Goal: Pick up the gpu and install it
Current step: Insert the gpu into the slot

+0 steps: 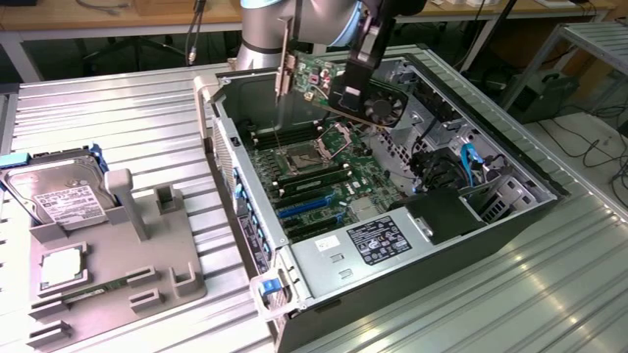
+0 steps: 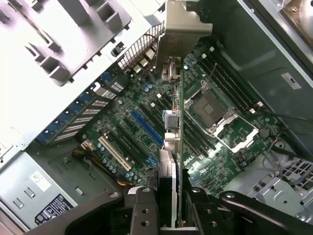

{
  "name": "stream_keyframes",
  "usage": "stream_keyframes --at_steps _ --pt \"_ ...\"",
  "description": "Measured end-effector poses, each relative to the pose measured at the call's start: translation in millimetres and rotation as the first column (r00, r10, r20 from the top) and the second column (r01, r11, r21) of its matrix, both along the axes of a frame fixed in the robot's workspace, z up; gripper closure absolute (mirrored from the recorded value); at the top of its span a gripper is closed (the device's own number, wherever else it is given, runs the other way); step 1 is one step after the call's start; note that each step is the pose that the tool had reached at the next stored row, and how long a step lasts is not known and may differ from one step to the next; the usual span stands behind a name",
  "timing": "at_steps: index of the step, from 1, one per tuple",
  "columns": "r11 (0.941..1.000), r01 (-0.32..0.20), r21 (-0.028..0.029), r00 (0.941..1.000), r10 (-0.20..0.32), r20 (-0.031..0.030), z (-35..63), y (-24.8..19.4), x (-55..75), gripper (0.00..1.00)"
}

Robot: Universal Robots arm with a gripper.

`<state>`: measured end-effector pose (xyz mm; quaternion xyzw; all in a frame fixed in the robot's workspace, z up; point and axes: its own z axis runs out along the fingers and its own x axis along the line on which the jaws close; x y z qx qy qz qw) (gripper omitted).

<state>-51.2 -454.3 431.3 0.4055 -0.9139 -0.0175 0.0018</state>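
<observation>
Wrist view: nearest the lens, the pincer (image 2: 170,211) is pinching the gpu (image 2: 175,117) close to its fan. The card hangs edge-on, with its pale bracket (image 2: 183,22) at the end away from the grip. Beneath it lies the motherboard (image 2: 234,132). The blue slot (image 2: 145,127) runs just beside the card's line, and whether the two are truly aligned cannot be told.

Judged risks: a tilted or offset descent could set the contact edge on bare board instead of into a slot, or catch the bracket on the rear wall of the case (image 1: 220,125).

Exterior view — the card hangs above the open case, apart from the board. Room overhead is free, but the case walls and the cables (image 1: 469,163) toward the exterior view's right hem in any sideways travel.
</observation>
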Motion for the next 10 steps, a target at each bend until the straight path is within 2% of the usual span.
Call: stream_keyframes --at_steps 5,7,9,10 --pt "0.9981 -0.062 0.0 0.9981 0.062 0.0 0.0 -0.1 0.0 0.73" --pt "0.9941 -0.108 0.0002 0.9941 0.108 0.0001 -0.1 -0.2 0.0 0.73" --pt "0.9911 -0.133 0.0 0.9911 0.133 0.0 0.0 -0.1 0.0 0.73" --pt "0.9877 -0.156 0.0001 0.9877 0.156 0.0001 0.0 -0.1 0.0 0.73"
